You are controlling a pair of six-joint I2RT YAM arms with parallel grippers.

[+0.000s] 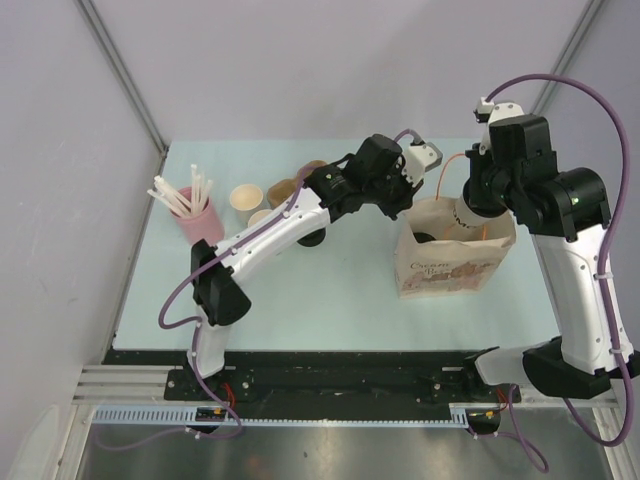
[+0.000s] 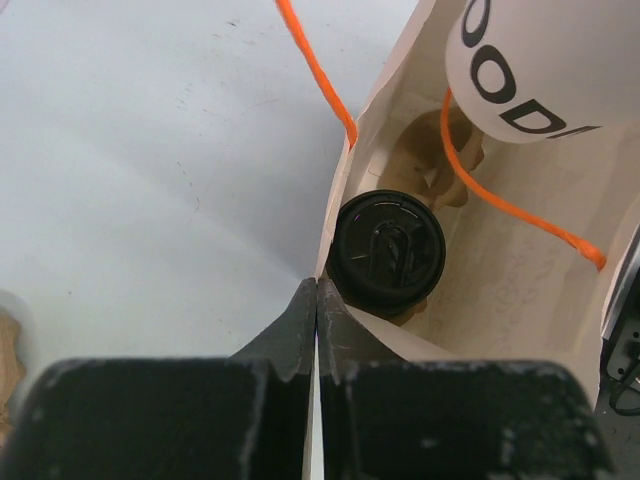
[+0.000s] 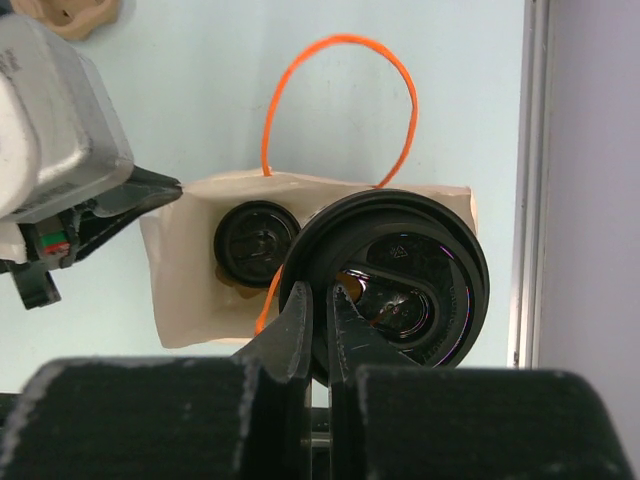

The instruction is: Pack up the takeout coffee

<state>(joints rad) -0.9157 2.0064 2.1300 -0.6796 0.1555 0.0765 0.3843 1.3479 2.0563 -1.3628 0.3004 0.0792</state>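
Paper bag (image 1: 450,268), tan w/ print on near face, is standing upright on the pale-green table (image 1: 330,300), right of centre, mouth open. L gripper (image 2: 316,300) is reaching in from the left. Its fingers are pressing fully together, pinching the bag's rim at the left corner. Orange cord handles (image 3: 340,42) are looping up off the rim.

Inside the bag, the second lidded cup (image 2: 388,250) is sitting upright against the left wall, just beside the L fingertips. Only its black top is showing, so side colour: cannot tell.

R gripper (image 3: 322,310) is hanging over the bag's right half, jaws clamping the rim of the black lid (image 3: 420,250) on the white-sided cup (image 2: 540,60). That cup is hanging upright over the open mouth, to the right of the other cup, w/ black lettering showing on its side. In R wrist view the two lids are lying side by side, the held cup's lid overlapping the other's edge.

Farther back & left, well apart from the bag, several lidless paper cups (image 1: 245,197) are standing close together. Pink cup (image 1: 205,222) of white straws (image 1: 180,197) is standing at the left end of that group.
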